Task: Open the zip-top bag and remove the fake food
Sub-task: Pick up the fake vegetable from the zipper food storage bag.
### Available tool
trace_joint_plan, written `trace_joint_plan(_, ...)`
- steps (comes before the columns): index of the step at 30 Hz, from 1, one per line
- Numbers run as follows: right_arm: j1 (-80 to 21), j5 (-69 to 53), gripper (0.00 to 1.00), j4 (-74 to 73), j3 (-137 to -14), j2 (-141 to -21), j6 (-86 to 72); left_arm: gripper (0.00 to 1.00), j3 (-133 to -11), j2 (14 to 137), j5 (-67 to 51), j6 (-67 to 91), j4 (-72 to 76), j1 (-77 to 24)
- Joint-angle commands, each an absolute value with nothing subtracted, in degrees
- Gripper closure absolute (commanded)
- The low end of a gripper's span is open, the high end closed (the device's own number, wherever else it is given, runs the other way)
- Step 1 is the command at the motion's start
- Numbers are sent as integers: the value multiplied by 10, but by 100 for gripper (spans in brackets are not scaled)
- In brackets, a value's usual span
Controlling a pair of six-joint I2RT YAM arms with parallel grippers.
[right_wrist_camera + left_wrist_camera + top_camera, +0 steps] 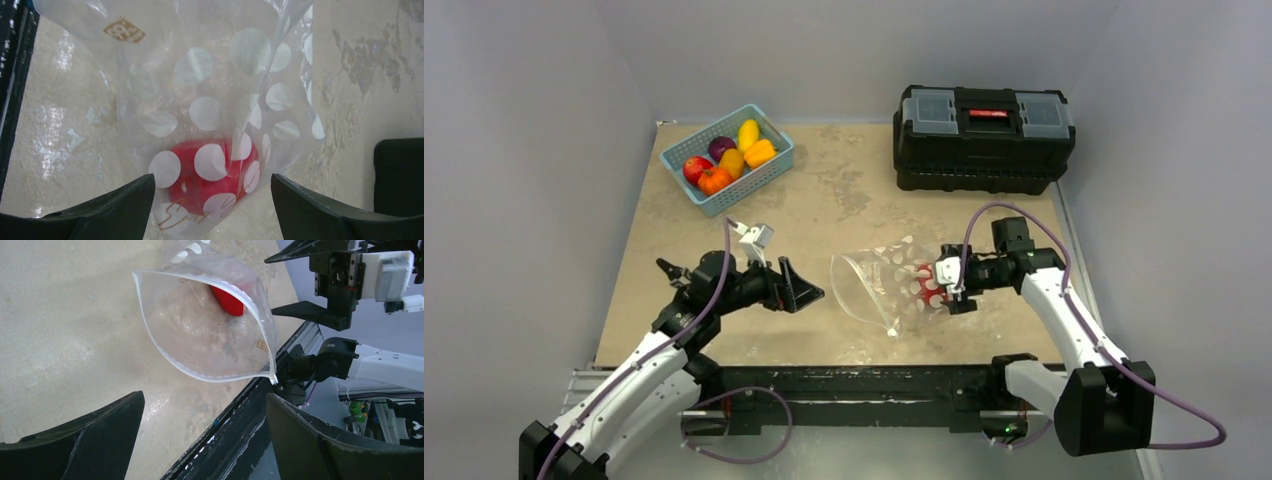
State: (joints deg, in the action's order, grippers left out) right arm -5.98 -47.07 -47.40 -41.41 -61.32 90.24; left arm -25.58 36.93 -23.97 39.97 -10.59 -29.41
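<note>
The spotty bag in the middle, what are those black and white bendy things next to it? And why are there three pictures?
Those are two robot arms, a left one and a right one, bolted to the near edge of the table. Each ends in a two-fingered pincer. The wide picture comes from a camera high above. The other two come from cameras on the wrists, so each pincer's own black fingers show at the bottom. On the table lie a clear zip-top bag with white dots, a blue basket of toy fruits and a black toolbox. The bag's mouth gapes towards the left pincer, which is open and holds nothing. One red toy food lies inside. The right pincer is open too, fingers either side of the bag's closed end.
</note>
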Motion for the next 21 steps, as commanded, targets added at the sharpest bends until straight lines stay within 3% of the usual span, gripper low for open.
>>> trace_joint_plan(1,-43,-421,15,-457,-402,-618,915,10,-237,376,-227,423,13,-322)
trace_joint_plan(11,-41,-379,14,-371,-381,-656,856,18,-226,482,-236,439,150,-374)
trace_joint_plan(21,-41,-389,20,-356,-370,-680,852,26,-249,603,-206,451,235,-450)
